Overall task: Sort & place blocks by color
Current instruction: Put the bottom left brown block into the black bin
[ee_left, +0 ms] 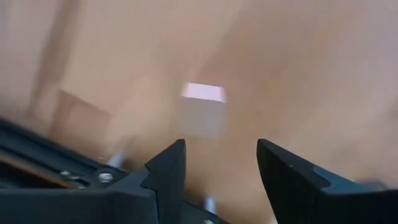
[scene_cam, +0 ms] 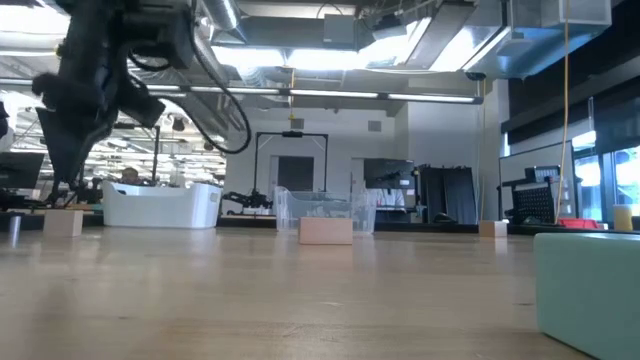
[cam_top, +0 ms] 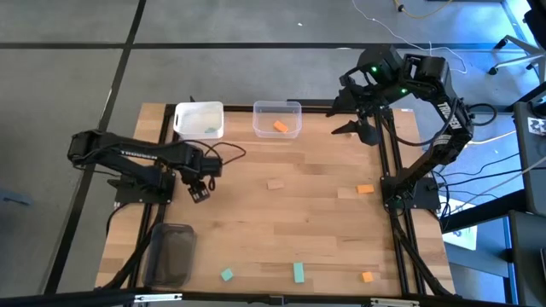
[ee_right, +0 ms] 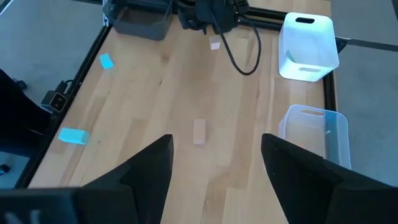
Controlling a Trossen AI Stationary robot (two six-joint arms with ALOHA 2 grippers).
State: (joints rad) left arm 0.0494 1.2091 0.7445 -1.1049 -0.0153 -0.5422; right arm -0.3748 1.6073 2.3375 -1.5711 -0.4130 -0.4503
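Note:
My left gripper point(cam_top: 198, 192) points down near the table's left side, open, over a small tan cube point(ee_left: 202, 112) that rests on the wood point(ee_right: 215, 44). Its fingers stand above the cube point(scene_cam: 62, 222) without touching it. My right gripper point(ee_right: 217, 180) hangs open and high over the far right corner point(cam_top: 358, 119), with nothing in it. A tan bar point(cam_top: 275, 183) lies mid-table and an orange block point(cam_top: 365, 189) lies right of it. Two teal blocks point(cam_top: 226, 275) point(cam_top: 299, 272) and another orange block point(cam_top: 368, 276) lie near the front edge.
A white bin point(cam_top: 199, 119) holding a teal block point(cam_top: 211, 130) and a clear bin point(cam_top: 277, 119) holding an orange block point(cam_top: 280, 126) stand at the far edge. A dark grey bin point(cam_top: 171, 254) sits at the near left. Black frame rails point(cam_top: 394, 170) border the table.

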